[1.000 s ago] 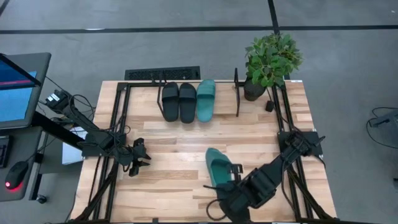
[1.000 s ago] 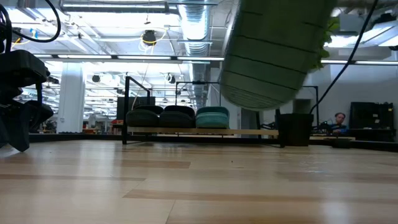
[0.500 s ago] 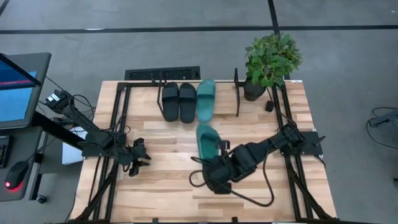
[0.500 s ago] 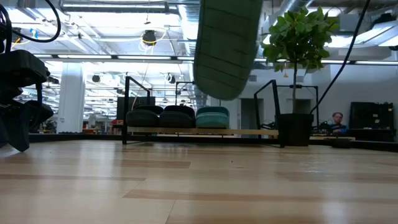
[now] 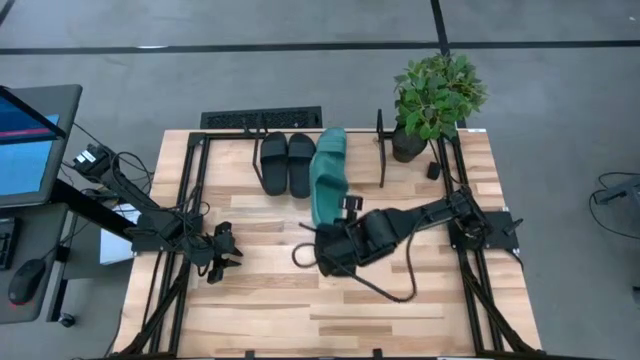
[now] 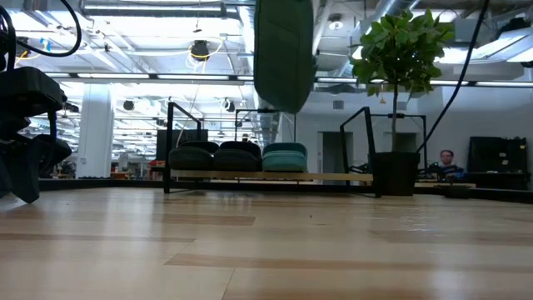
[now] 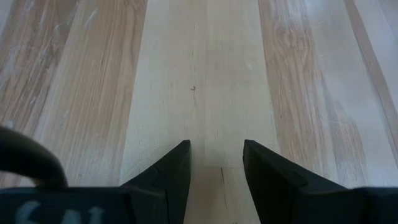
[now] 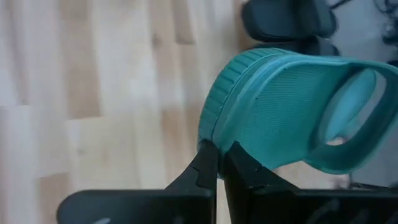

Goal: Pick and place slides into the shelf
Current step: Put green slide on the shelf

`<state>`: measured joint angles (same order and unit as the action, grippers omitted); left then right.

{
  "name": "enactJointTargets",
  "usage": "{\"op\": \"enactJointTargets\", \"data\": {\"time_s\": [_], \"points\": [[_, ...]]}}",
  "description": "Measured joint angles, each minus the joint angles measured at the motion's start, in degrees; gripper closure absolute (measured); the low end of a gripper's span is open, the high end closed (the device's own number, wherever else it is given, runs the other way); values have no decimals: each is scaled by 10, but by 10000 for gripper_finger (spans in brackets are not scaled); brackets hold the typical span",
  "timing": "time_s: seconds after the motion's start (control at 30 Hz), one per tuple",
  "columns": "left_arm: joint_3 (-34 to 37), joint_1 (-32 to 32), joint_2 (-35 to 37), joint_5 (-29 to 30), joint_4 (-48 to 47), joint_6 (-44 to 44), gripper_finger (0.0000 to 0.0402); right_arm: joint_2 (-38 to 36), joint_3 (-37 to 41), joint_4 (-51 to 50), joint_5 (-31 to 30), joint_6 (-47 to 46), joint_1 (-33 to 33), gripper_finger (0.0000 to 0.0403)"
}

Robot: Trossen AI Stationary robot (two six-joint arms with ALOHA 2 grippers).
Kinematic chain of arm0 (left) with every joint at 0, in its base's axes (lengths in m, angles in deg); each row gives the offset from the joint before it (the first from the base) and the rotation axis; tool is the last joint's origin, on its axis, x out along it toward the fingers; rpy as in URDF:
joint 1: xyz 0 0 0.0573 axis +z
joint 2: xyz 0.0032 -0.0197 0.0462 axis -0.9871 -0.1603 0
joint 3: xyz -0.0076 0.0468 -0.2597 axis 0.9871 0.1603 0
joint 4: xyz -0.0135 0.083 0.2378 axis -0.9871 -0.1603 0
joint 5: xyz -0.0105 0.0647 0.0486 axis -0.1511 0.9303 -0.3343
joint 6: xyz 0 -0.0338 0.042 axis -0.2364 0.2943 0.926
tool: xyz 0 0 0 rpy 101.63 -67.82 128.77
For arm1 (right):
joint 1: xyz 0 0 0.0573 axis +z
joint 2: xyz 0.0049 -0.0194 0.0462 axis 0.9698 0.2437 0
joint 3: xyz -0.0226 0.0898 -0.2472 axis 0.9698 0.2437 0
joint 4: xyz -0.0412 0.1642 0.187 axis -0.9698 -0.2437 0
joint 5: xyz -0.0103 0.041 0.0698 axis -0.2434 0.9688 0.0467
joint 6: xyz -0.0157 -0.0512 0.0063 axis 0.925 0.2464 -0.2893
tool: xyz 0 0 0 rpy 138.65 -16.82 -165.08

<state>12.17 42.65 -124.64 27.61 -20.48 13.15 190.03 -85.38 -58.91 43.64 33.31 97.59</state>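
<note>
- A pale wooden table (image 5: 270, 300) stood on a grey floor, with a potted plant (image 5: 432, 95) at its far right corner and an open hall with ceiling lights and ducts behind it in the low view.
- The shelf (image 5: 385, 150), a low black bar rack, sat at the table's far edge and already held 2 black slides (image 5: 288, 163) side by side, with a teal one (image 6: 284, 157) next to them in the low view.
- The 4th teal slide (image 5: 327, 178) hung in the air just in front of the shelf, above the table.
- The right gripper (image 8: 217, 163) had its fingers pressed together on the thin rim of that slide's sole, near one end, as the right wrist view showed.
- The left gripper (image 7: 215, 163) waited low over the table's left side, fingers apart with only bare wood between them.
- The slide looked light and rubbery, so it would probably flex and droop from an edge pinch; its ribbed rim should have given some friction.
- A hold on the sole edge, clear of the wide strap, seemed the sensible place, since the strap would give under pressure.
- It was teal green with a textured footbed, a grooved sidewall and a broad arched strap over an open toe.
</note>
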Motion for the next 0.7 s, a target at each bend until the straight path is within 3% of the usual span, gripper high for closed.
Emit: {"op": "enactJointTargets", "data": {"time_s": [0.7], "points": [[0,0,0,0,0,0,267,0,74,0,-53,89,-133,403]]}}
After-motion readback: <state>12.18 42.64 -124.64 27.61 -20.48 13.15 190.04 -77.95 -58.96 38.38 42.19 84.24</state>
